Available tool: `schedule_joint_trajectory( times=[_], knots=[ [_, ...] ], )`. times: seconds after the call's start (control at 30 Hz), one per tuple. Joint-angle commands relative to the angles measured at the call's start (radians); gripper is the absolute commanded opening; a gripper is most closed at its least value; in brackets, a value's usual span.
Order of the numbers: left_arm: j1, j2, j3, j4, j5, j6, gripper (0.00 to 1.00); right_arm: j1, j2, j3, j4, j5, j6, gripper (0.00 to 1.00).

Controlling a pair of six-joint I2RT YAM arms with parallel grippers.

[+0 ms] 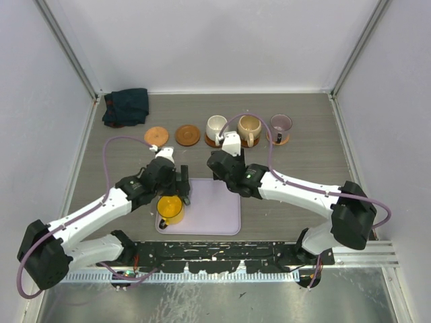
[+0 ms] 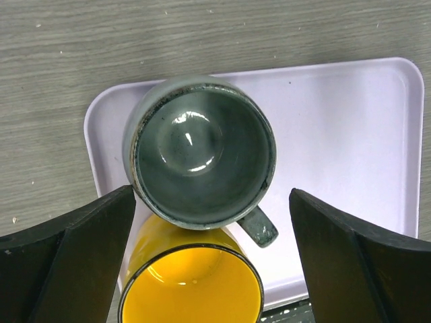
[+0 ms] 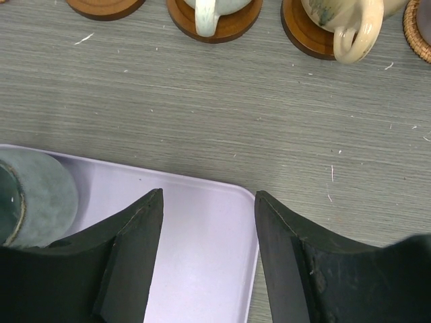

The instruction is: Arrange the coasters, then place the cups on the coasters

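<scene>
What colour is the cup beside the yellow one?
Grey-green, dark-rimmed cup; clearest in left wrist view.

Left arm (image 1: 87, 219) and right arm (image 1: 296, 192): white shells broken up by chunky black joint housings. Left hand (image 1: 174, 194) shows two broad matte-black wedge fingers (image 2: 67, 262), and the right hand (image 1: 217, 163) matches. Behind each hand a lavender cable (image 1: 108, 151) loops free. Just behind the right hand sits a white block (image 1: 231, 142), and further back a green light (image 1: 250, 176) glows.
</scene>
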Motion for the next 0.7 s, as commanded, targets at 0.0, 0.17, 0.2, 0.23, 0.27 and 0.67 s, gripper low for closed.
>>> schedule_joint_trajectory(
  times=[0.0, 0.17, 0.2, 0.23, 0.27, 0.67],
  knots=[
    [-0.044, 0.017, 0.055, -0.059, -0.067, -0.048, 0.98, -0.003, -0.052, -0.004, 0.053, 0.021, 0.024, 0.62],
    [-0.072, 0.075, 0.056, -0.082, -0.093, -0.069, 0.98, -0.003, -0.061, -0.013, 0.068, 0.013, 0.021, 0.62],
    [-0.076, 0.091, 0.058, -0.086, -0.100, -0.073, 0.98, -0.004, -0.060, -0.015, 0.068, 0.011, 0.020, 0.62],
    [-0.079, 0.105, 0.060, -0.089, -0.107, -0.075, 0.98, -0.003, -0.059, -0.015, 0.068, 0.010, 0.020, 0.62],
    [-0.081, 0.117, 0.061, -0.092, -0.113, -0.078, 0.98, -0.003, -0.059, -0.016, 0.068, 0.009, 0.020, 0.62],
    [-0.090, 0.102, 0.027, -0.129, -0.169, -0.095, 0.98, -0.003, -0.047, -0.016, 0.062, 0.012, 0.031, 0.62]
  ],
)
